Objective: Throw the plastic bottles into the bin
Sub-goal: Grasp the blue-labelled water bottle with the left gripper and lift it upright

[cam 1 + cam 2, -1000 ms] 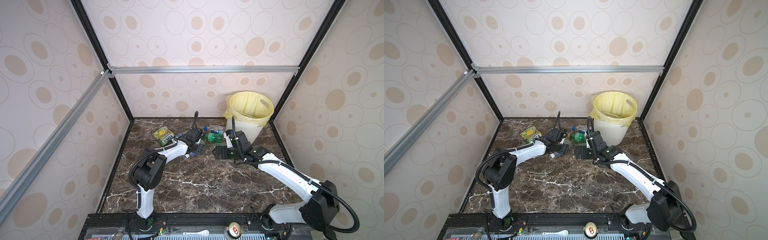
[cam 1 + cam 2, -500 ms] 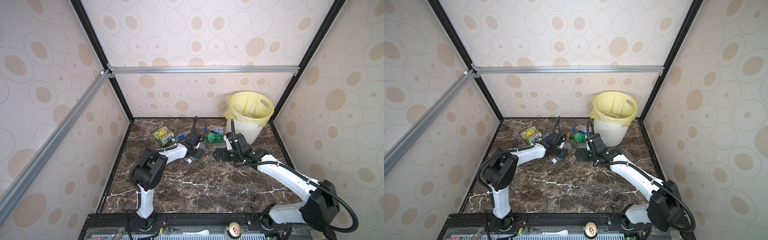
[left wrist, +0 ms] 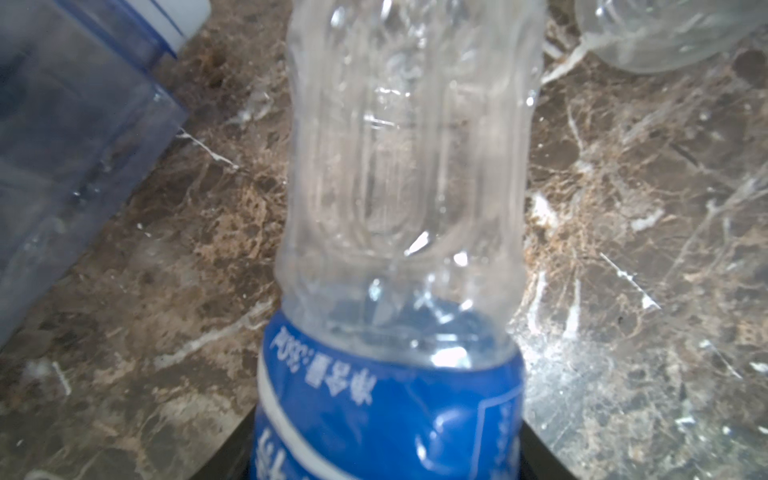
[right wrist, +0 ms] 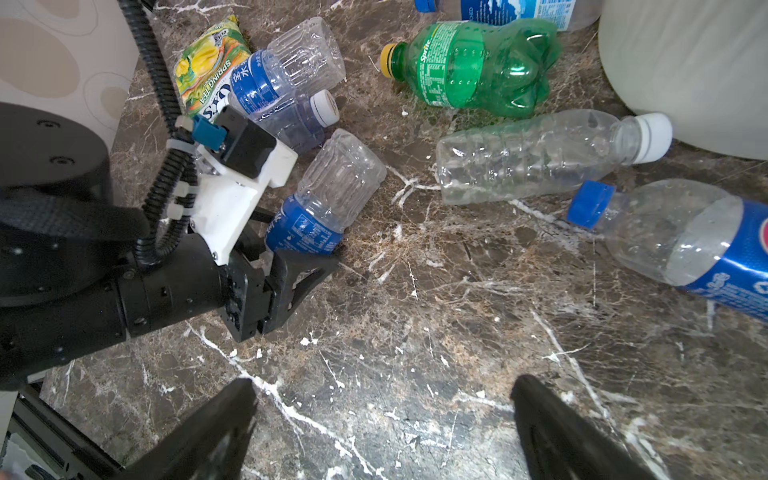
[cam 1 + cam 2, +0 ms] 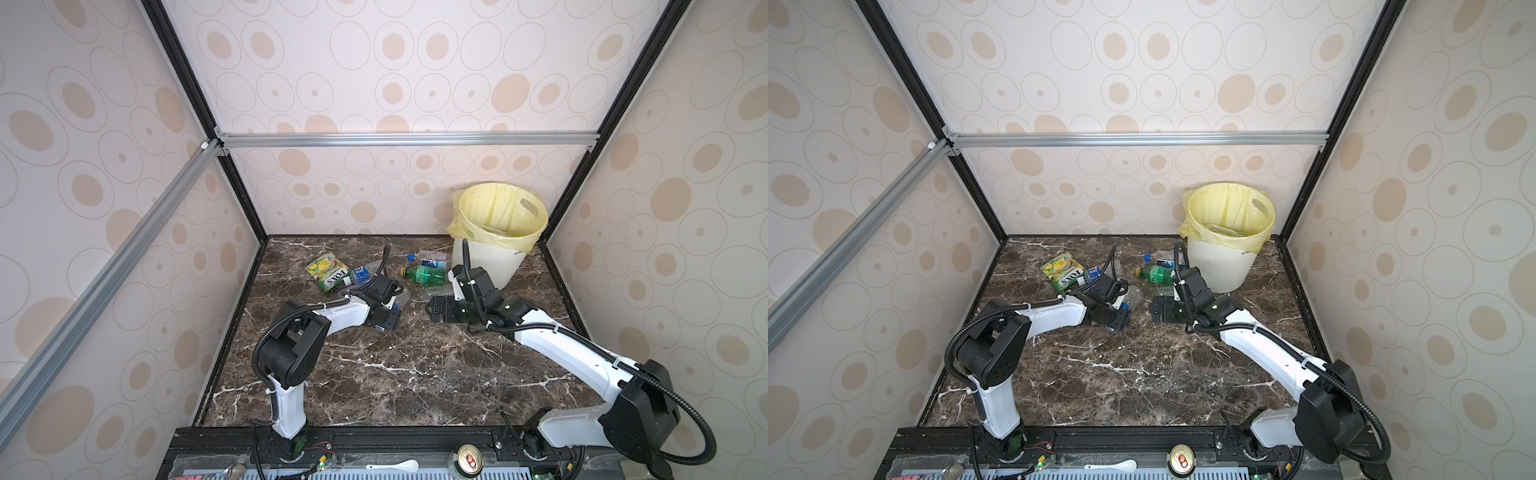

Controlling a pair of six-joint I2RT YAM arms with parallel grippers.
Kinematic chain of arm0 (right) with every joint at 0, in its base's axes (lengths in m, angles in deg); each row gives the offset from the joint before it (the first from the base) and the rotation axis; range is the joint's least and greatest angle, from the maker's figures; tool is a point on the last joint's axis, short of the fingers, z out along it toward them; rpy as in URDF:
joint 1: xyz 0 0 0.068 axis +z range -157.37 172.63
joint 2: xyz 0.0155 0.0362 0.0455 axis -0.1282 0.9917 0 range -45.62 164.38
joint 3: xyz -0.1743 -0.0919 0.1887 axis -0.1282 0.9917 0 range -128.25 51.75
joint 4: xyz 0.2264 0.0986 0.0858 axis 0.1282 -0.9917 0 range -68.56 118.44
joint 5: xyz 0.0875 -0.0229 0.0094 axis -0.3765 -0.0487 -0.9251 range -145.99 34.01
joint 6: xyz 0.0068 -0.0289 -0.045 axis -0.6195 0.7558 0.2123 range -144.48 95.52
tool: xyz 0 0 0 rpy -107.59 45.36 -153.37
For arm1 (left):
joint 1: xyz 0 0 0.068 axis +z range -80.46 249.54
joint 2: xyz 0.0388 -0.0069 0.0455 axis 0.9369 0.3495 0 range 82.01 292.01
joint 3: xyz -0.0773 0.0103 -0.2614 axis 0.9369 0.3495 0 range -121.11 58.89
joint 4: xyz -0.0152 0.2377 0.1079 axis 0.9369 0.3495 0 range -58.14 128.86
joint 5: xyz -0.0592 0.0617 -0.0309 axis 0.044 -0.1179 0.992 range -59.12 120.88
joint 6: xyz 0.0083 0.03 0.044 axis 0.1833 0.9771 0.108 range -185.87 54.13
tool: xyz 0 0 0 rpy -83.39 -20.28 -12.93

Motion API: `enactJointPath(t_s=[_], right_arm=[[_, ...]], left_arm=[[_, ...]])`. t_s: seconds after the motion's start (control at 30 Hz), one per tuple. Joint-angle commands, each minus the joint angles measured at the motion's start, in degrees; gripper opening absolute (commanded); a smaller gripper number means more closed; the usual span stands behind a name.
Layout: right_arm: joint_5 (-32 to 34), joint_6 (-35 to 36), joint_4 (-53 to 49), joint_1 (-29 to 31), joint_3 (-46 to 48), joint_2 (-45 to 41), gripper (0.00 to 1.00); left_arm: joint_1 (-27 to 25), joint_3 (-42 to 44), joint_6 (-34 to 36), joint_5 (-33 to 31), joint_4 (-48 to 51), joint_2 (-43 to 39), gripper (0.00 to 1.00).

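My left gripper (image 5: 388, 322) is shut on the blue label of a clear plastic bottle (image 3: 407, 166) lying on the marble; the same bottle (image 4: 328, 195) shows in the right wrist view. My right gripper (image 4: 382, 386) stands open above bare marble with nothing between its fingers, just right of the left one in both top views (image 5: 1158, 309). Several more bottles lie beyond: a green one (image 4: 478, 68), a clear white-capped one (image 4: 532, 156), a blue-capped one (image 4: 685, 241). The bin (image 5: 498, 232), white with a yellow bag, stands at the back right.
A yellow-green FOXS snack packet (image 5: 328, 272) lies at the back left, with two bottles (image 4: 291, 83) against it. A metal can (image 5: 468, 457) and a white spoon (image 5: 395, 465) rest on the front rail. Patterned walls close in three sides.
The left gripper has drawn back toward the front and its jaws have closed in on the blue-labelled bottle. The right gripper has stayed open and has hardly moved.
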Motion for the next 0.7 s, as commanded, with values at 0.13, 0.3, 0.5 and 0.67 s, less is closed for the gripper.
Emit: enactJointPath(t_s=[0.13,0.3,0.5,0.67], right_arm=[[-0.15,-4.61,0.13,0.24,0.88,-1.95,1.0],[-0.95,-7.07,1.54,0.04,-0.11,-3.18,1.0],[-3.25,-10.21,3.33,-0.25,-3.17,-3.5,1.0],[-3.76,-11.75,4.69,-0.4,-5.86,-4.0,1.0]], left_arm=[[-0.68,2.03,-0.96,5.68,-3.19,-6.81,0.57],[-1.59,2.77,-1.49,9.13,-5.86,-12.21,0.57],[-4.09,1.6,-1.73,11.26,-8.0,-17.02,0.58],[-6.54,1.57,-2.2,12.31,-10.31,-19.77,0.58]])
